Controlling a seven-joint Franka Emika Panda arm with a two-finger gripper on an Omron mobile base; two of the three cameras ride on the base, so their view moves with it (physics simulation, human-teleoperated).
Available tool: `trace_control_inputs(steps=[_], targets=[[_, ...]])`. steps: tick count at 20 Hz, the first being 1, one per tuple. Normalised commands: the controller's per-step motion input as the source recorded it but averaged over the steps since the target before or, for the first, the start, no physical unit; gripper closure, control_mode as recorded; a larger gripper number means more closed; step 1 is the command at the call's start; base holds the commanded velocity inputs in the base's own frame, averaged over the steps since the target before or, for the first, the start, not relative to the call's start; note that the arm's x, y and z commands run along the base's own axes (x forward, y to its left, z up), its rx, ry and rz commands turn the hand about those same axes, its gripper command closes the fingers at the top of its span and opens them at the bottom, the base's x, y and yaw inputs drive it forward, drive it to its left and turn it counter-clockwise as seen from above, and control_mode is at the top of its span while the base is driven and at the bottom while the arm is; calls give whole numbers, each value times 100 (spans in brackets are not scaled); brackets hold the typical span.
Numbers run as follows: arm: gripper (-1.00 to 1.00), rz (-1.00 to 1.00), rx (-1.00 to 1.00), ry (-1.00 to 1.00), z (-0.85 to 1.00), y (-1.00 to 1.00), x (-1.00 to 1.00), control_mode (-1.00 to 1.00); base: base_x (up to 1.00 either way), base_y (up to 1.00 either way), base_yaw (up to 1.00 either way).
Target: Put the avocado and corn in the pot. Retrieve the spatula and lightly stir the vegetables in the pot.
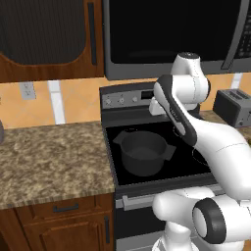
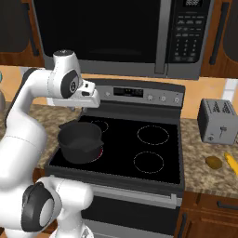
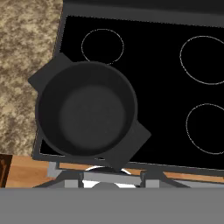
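The dark grey pot [image 3: 87, 111] stands empty on the stove's front left burner, with flat tab handles on two sides; it also appears as pot [image 1: 143, 152] and pot [image 2: 80, 141]. My gripper [image 2: 78, 107] hangs high over the stove's front edge, in front of the pot, pointing down. Its fingers are too small and too hidden to read, and nothing shows between them. On the counter to the right of the stove lie a brownish avocado [image 2: 214, 162] and, beside it, the yellow corn [image 2: 231, 163]. The spatula is out of view.
A black glass stovetop [image 2: 139, 144] carries several ring burners, with a control panel behind and a microwave [image 2: 116, 32] above. A grey toaster [image 2: 217, 121] stands on the right counter behind the vegetables. Granite counter [image 1: 49, 157] stretches to the stove's left.
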Motion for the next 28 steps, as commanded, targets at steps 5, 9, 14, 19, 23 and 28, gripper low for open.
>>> trace_control_inputs(steps=[5, 9, 14, 19, 23, 28], targets=[[-100, 0, 0, 0, 0, 0, 0, 100, 0, -5, 0], [-100, 0, 0, 0, 0, 0, 0, 100, 0, -94, 0], [-100, 0, 0, 0, 0, 0, 0, 100, 0, -100, 0], [-100, 0, 0, 0, 0, 0, 0, 100, 21, -79, 0], [-100, 0, 0, 0, 0, 0, 0, 100, 76, -45, 0], [-100, 0, 1, 0, -11, -47, -8, -100, 11, -6, 0]])
